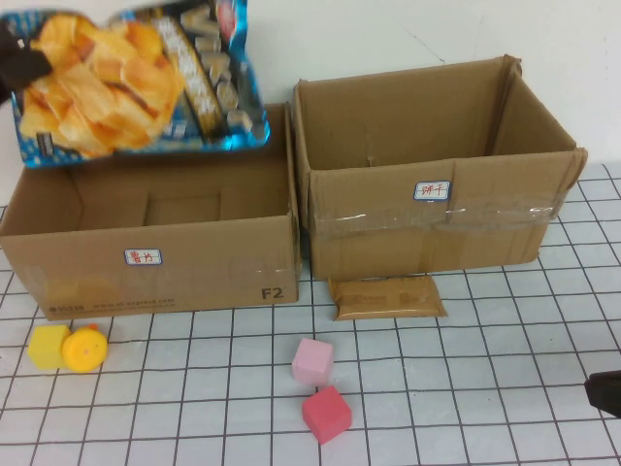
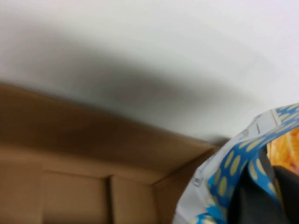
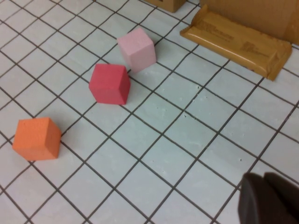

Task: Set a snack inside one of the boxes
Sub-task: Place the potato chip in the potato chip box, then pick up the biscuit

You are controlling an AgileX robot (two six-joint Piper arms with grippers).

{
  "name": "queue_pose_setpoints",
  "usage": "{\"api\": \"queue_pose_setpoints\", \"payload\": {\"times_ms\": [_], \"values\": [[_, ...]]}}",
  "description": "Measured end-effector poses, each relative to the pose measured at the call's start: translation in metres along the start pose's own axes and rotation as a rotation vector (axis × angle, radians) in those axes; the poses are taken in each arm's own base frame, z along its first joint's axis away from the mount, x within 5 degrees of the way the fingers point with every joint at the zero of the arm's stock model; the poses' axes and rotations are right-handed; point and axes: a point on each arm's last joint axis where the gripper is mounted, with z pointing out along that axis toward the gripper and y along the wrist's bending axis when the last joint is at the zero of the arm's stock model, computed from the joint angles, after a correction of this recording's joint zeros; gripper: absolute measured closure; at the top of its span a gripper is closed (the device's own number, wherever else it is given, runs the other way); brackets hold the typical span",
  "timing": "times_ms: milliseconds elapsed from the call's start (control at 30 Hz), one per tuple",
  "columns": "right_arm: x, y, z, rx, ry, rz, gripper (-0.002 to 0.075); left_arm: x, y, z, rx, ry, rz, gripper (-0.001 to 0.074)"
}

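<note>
You get bright, even light with soft shadows. The high view is slightly soft; the chip bag [image 1: 136,78] shows glare on its foil and darkens the left box [image 1: 146,257] interior beneath it. Your left wrist view is heavily blurred, with a broad gray shadow on the wall above that box. Your right wrist view is sharp, cubes casting faint shadows.
</note>
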Motion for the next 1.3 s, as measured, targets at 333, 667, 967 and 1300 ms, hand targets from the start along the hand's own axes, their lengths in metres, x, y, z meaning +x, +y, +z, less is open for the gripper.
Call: {"api": "queue_pose_setpoints", "payload": {"times_ms": [333,667,967,1300], "values": [[0.000,0.001,0.000,-0.011,0.001,-0.055,0.0727,0.004,0.027,0.019,-0.068,0.006,0.038,0.0090],[-0.001,-0.004,0.000,0.039,-0.006,-0.107,0.0727,-0.006,-0.027,-0.033,-0.037,0.057,0.289,0.0481],[-0.011,-0.013,-0.002,0.149,-0.110,-0.161,0.0726,0.003,-0.084,-0.114,-0.119,-0.013,0.529,0.0728],[-0.016,-0.021,0.025,0.039,-0.212,-0.123,0.0699,0.099,-0.078,-0.157,-0.057,0.031,0.468,0.0735]]}}
